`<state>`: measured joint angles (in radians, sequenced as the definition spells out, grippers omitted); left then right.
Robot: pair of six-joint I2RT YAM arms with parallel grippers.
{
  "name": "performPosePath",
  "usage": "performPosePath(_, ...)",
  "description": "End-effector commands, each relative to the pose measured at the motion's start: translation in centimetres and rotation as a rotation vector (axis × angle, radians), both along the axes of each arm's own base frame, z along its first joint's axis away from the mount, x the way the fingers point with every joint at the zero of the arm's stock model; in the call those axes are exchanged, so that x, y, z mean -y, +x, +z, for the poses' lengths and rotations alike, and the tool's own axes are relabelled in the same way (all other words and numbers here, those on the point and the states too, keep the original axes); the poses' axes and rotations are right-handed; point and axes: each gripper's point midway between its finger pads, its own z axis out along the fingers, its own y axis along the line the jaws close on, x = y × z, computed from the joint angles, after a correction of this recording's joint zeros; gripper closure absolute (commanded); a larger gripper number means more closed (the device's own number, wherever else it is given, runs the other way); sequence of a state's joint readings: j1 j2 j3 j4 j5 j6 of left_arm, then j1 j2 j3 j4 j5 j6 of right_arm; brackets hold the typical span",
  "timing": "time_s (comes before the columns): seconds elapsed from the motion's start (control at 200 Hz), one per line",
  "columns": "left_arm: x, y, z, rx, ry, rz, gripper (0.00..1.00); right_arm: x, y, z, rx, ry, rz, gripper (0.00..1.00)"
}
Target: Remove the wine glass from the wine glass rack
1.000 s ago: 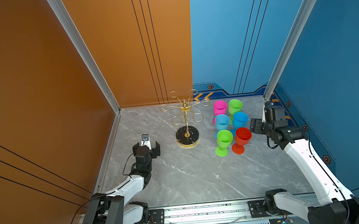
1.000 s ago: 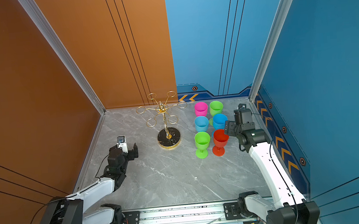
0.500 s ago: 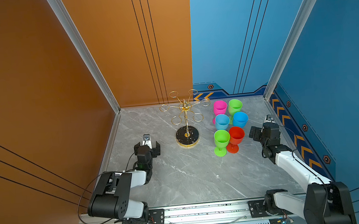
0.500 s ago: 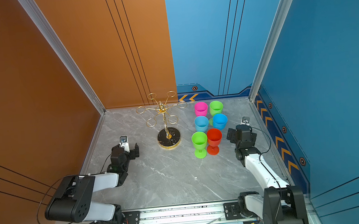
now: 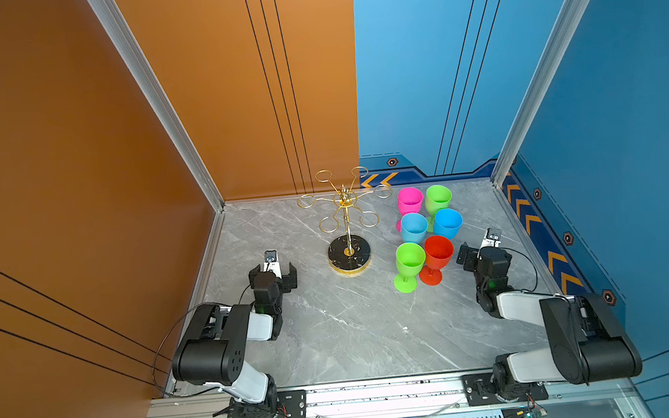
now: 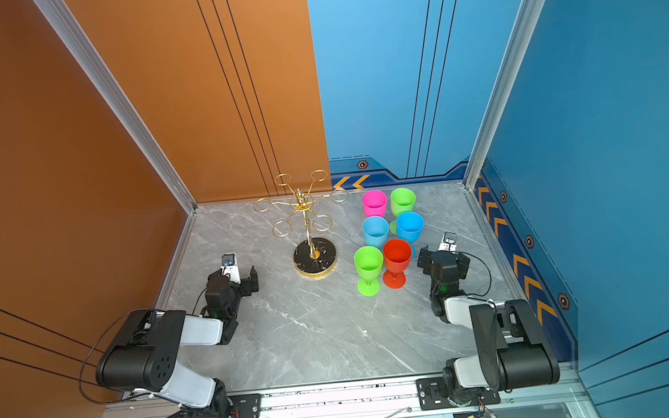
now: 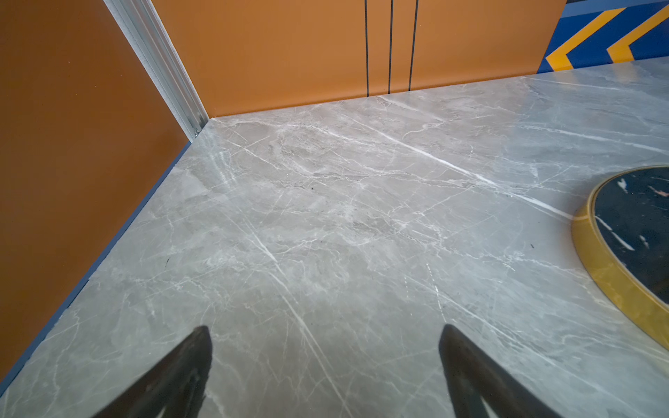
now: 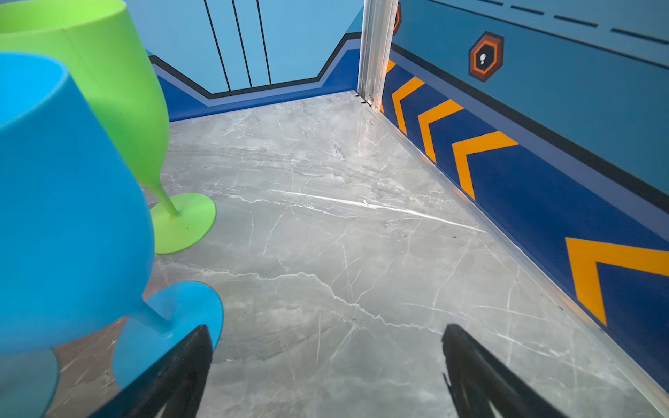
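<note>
Wine glass rack [image 5: 349, 255] upright, gold-rimmed base

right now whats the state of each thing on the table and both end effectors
wine glass rack: upright, loops empty
pink glass: upright
back green glass: upright
left blue glass: upright
right blue glass: upright
front green glass: upright
red glass: upright
left end effector: open, empty
right end effector: open, empty

Bright, even overhead light; soft faint shadows; wrist views wide-angle warped, near objects slightly blurred.
</note>
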<state>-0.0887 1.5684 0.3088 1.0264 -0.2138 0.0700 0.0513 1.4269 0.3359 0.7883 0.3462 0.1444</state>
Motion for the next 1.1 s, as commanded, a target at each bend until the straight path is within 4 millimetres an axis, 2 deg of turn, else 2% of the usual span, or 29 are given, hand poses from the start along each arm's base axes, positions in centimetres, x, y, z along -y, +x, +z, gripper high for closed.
performPosePath(0.0, -0.1, 0.9, 0.8, 0.019, -0.028, -0.006, 0.02, 0.0, 0.6, 1.5, 0.082, -0.048, -0.015, 0.00)
performPosePath(0.19, -1.5, 1.3, 0.5, -0.014, -0.059, 0.058, 0.02, -0.1, 1.1, 1.2, 0.048, -0.051, -0.009, 0.00)
performPosePath(0.33, -1.6, 1.3, 0.4, -0.015, -0.071, 0.052, 0.02, -0.5, 2.2, 0.8, -0.006, -0.057, 0.011, 0.00)
performPosePath(0.501, -1.6, 1.2, 0.4, -0.015, -0.072, 0.052, 0.02, -1.2, 1.9, 0.7, 0.016, -0.057, 0.050, 0.00)
performPosePath(0.546, -1.6, 1.2, 0.4, -0.016, -0.071, 0.052, 0.02, -1.3, 1.7, -0.1, 0.012, -0.052, 0.056, 0.00)
performPosePath(0.581, -1.6, 1.2, 0.4, -0.015, -0.072, 0.053, 0.02, -1.0, 1.7, 0.4, 0.085, -0.063, 0.044, 0.00)
performPosePath(0.651, -1.6, 1.2, 0.4, -0.014, -0.072, 0.052, 0.02, -0.8, 1.2, -0.2, 0.024, -0.045, 0.033, 0.00)
performPosePath(0.706, -1.6, 1.2, 0.4, -0.016, -0.073, 0.052, 0.02, -0.6, 1.6, 0.1, 0.067, -0.051, 0.023, 0.00)
performPosePath(1.096, -1.5, 1.3, 0.4, -0.015, -0.073, 0.050, 0.02, -1.0, 1.6, -0.1, 0.042, -0.052, 0.044, 0.00)
